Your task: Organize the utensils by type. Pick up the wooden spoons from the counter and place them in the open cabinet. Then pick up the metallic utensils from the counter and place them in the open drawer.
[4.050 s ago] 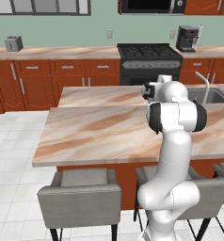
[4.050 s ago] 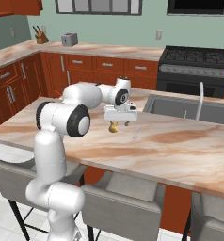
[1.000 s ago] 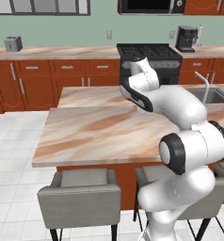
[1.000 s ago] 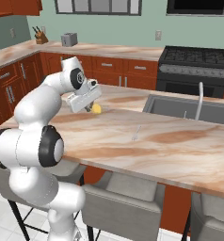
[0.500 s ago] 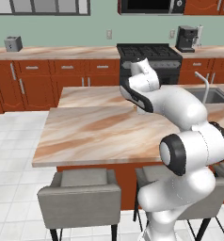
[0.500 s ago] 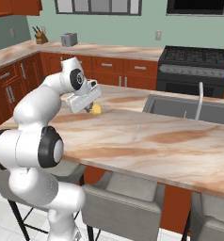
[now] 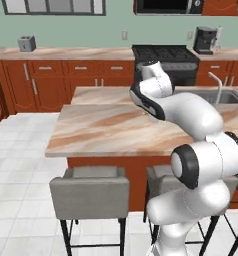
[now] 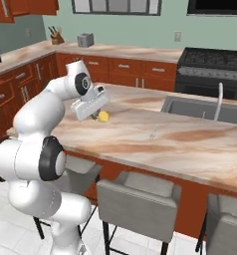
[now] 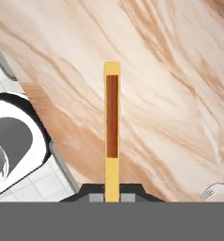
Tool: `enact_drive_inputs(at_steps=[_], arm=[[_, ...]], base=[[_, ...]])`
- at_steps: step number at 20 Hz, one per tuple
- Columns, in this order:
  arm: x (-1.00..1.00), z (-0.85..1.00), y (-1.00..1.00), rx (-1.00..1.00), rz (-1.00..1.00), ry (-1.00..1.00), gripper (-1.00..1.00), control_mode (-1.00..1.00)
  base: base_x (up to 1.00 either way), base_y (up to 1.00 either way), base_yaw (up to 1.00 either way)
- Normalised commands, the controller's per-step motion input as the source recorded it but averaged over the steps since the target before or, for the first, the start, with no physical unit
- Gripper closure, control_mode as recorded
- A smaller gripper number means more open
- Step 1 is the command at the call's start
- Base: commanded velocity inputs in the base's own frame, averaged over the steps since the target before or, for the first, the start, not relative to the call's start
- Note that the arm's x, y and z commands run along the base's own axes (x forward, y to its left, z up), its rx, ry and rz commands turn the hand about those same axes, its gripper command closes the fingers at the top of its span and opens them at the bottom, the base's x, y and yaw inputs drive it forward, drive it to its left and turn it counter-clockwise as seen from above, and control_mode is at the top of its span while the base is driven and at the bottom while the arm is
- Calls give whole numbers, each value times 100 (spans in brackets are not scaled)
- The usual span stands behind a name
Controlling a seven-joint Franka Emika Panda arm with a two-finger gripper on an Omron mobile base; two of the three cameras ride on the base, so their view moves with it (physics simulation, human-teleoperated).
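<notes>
Held above the marble tabletop (image 8: 140,137) by the gripper (image 8: 97,116): a yellow wooden spoon (image 9: 112,136), jaws clamped together on its handle. In the hand view, spoon seen edge-on, pointing straight away from the camera, with a reddish-brown stripe along its middle; two dark fingertips (image 9: 97,190) pressed at its base. In the right base view, only the round yellow bowl of the spoon (image 8: 104,117) visible, just past the white hand, hanging over the left part of the tabletop. A thin silvery fork (image 8: 153,132) lying flat on the tabletop, well apart from the spoon, between it and the sink (image 8: 200,110); its tines also visible at the lower right corner of the hand view (image 9: 212,191). In the left base view, gripper hidden behind the arm (image 7: 156,95). No brand, label or readable writing anywhere on spoon, fork, arm or cabinets.
</notes>
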Motion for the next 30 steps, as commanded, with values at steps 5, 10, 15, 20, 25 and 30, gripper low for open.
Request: enact_drive_inputs(at_steps=[5, 10, 15, 20, 25, 30], arm=[[0, 0, 0, 0, 0, 0, 100, 100], [0, 0, 0, 0, 0, 0, 100, 100], [0, 0, 0, 0, 0, 0, 100, 100], [0, 0, 0, 0, 0, 0, 100, 100], [0, 0, 0, 0, 0, 0, 100, 100], [0, 0, 0, 0, 0, 0, 100, 100]], base=[[-62, 7, 68], [-31, 13, 84], [5, 26, 59], [48, 4, 5], [57, 12, -4], [42, 40, -16]])
